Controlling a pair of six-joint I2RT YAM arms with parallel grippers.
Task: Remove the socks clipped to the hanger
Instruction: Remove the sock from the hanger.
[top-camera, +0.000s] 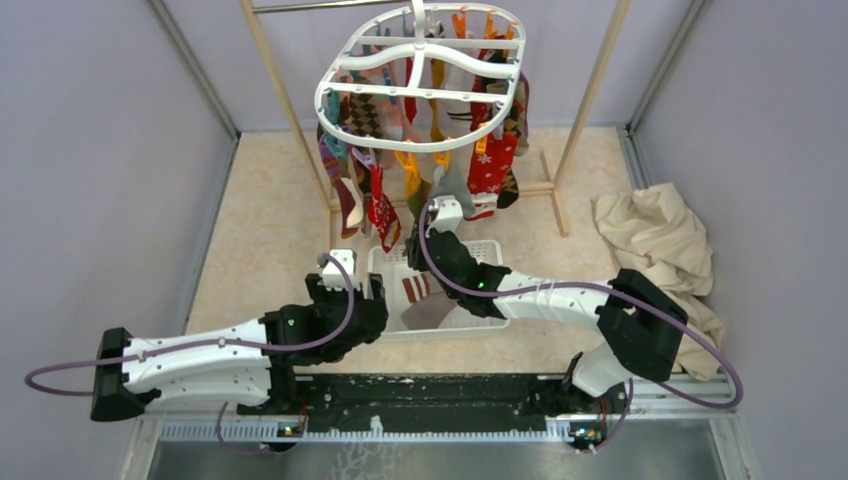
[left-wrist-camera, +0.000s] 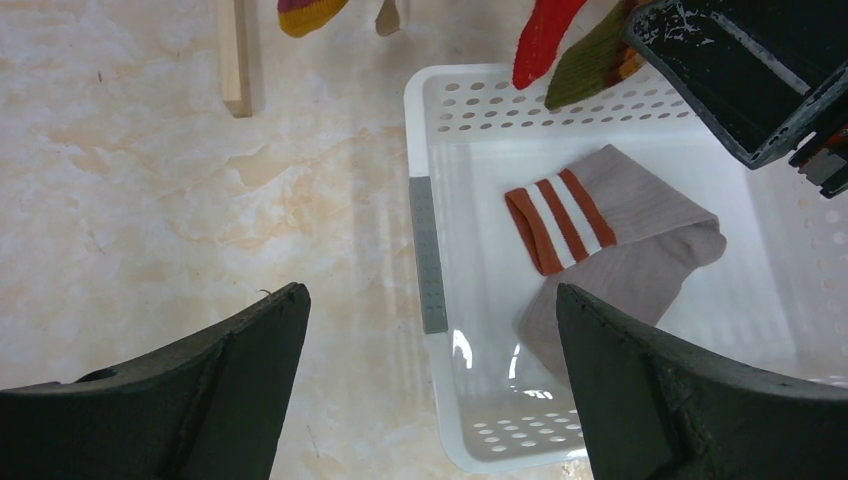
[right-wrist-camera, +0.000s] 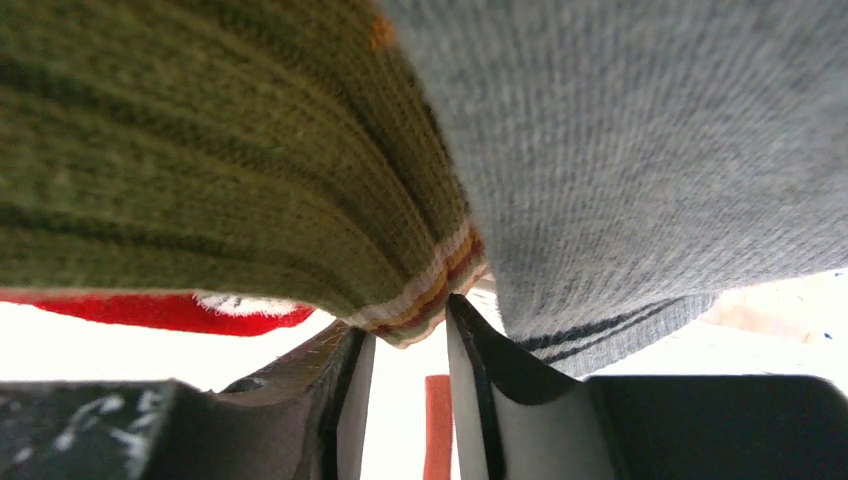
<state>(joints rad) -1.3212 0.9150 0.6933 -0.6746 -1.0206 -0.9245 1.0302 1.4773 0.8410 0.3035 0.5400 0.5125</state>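
socks (top-camera: 490, 165): many are seen clipped under the hanger (top-camera: 420, 95), directly over the right jaws and well above and ahead of the left jaws.
green sock (right-wrist-camera: 200, 150): its striped hem is set at the mouth of the right gripper (right-wrist-camera: 408, 345), probably so that it can be tugged down out of its clip.
grey sock (right-wrist-camera: 650, 130): it is hung just above the right-hand finger, touching the green sock.
right jaws: only a narrow gap is shown; whether the hem is actually pinched cannot be told.
left jaws: the left gripper (left-wrist-camera: 430, 400) is spread wide and nothing is held.
basket (left-wrist-camera: 425, 150): it is placed below both jaws, likely so that freed socks can be dropped in; one striped sock (left-wrist-camera: 640, 240) is already laid inside.
hidden: the clips (top-camera: 408, 158) are cut off in both wrist views, and which clip holds the green sock cannot be made out from above. the right fingertips are lost among hanging fabric in the top view.
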